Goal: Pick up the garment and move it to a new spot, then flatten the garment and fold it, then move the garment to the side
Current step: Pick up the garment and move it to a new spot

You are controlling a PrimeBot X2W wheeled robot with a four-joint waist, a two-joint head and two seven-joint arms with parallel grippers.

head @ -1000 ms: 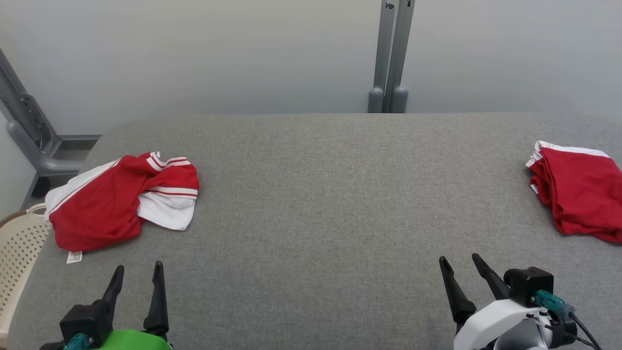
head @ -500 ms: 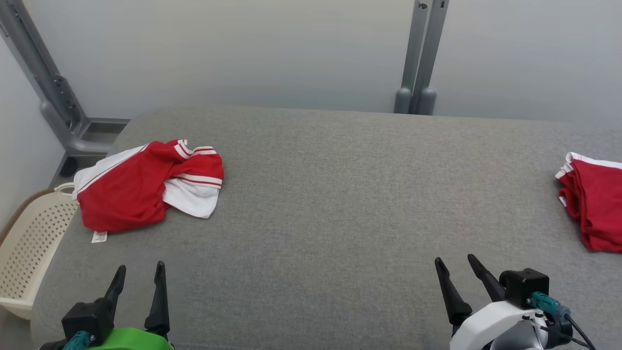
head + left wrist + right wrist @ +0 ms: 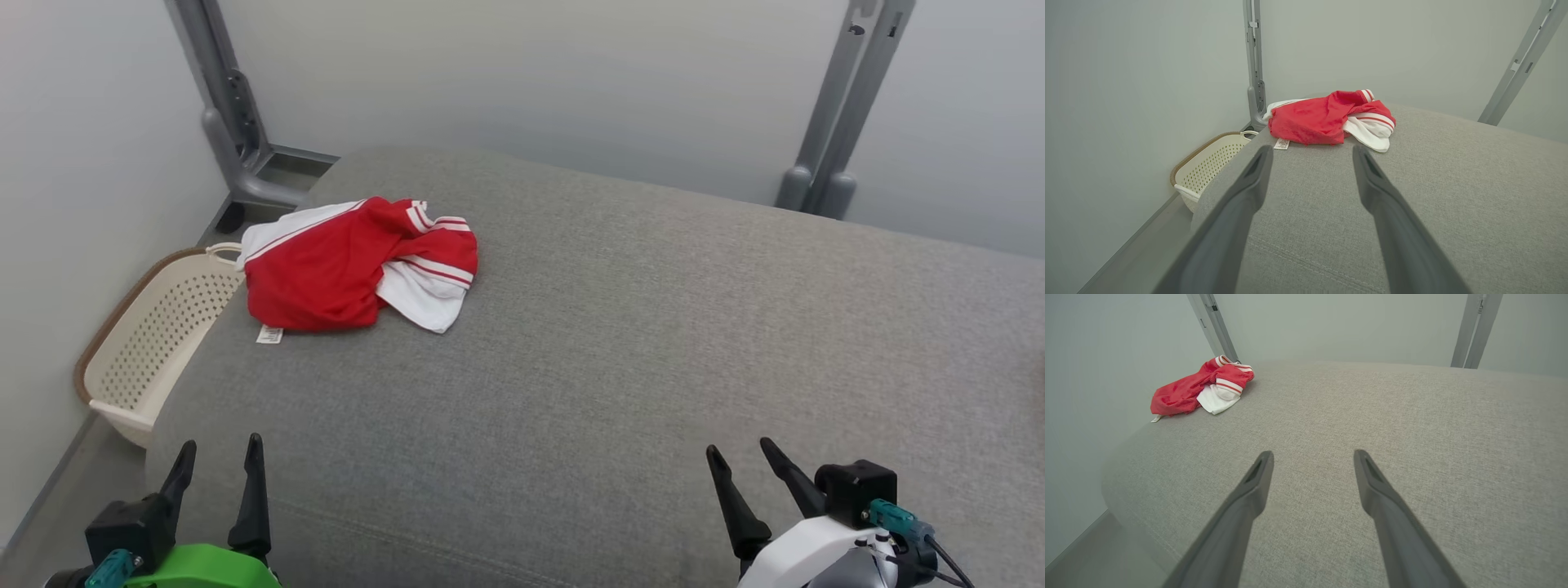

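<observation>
A crumpled red and white garment (image 3: 351,263) lies at the far left corner of the grey padded table (image 3: 620,351), with a small white label by its near edge. The left wrist view has the garment (image 3: 1327,118) straight ahead, a short way beyond the fingertips. From the right wrist the garment (image 3: 1202,390) sits far off to the upper left. My left gripper (image 3: 219,457) hovers open over the table's near left edge, nothing between its fingers. My right gripper (image 3: 743,459) is open and empty at the near right. In the wrist views the left gripper (image 3: 1310,151) and right gripper (image 3: 1312,456) stand wide apart.
A cream perforated basket (image 3: 147,343) stands on the floor against the table's left side, just below the garment. Grey metal posts rise behind the table at the left (image 3: 224,106) and right (image 3: 841,106). A pale wall runs close along the left.
The head camera has turned left: the garment now sits nearer the picture's middle, the basket shows more fully, and the folded red cloth at the right has left the view. Both grippers stay open.
</observation>
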